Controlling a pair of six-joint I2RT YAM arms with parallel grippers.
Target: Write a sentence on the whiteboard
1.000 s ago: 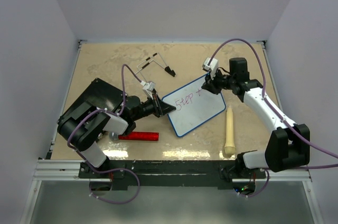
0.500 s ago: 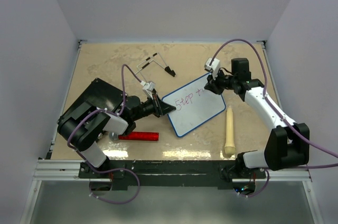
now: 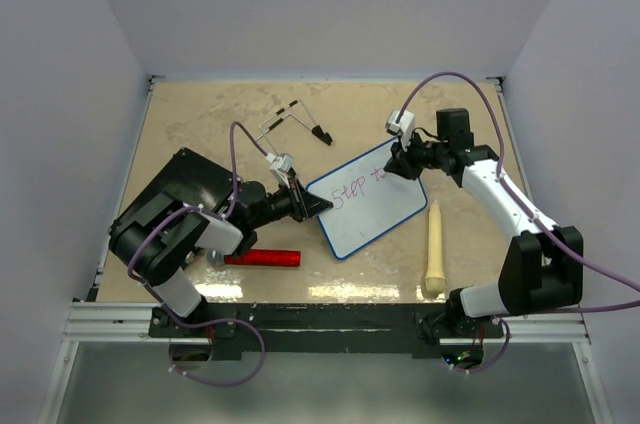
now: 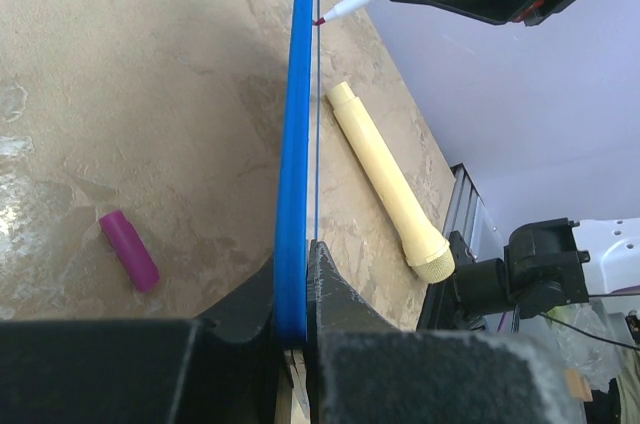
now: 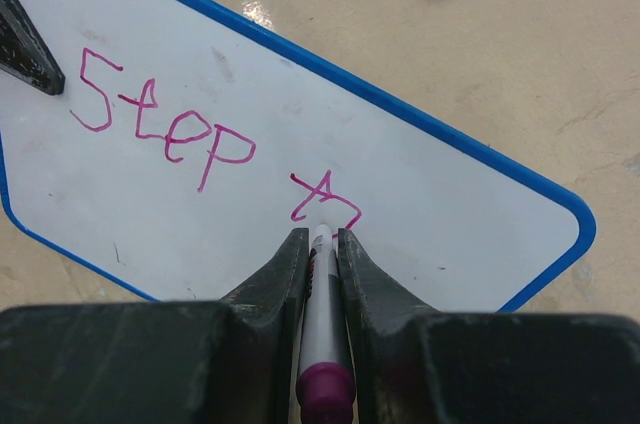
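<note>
Pinching a purple-ended marker (image 5: 322, 304) tight, the right gripper (image 5: 322, 234) had its tip on the whiteboard (image 5: 450, 214), at the squiggle after "Step" in the sentence (image 5: 165, 124); left gripper (image 4: 297, 249) was clamped on its blue rim; board was held up askew above the middle of the table (image 3: 200, 124), cream stick (image 3: 434, 249) nearby.

Overhead, two close wrist views (whiteboard (image 3: 382, 214) shared)
</note>
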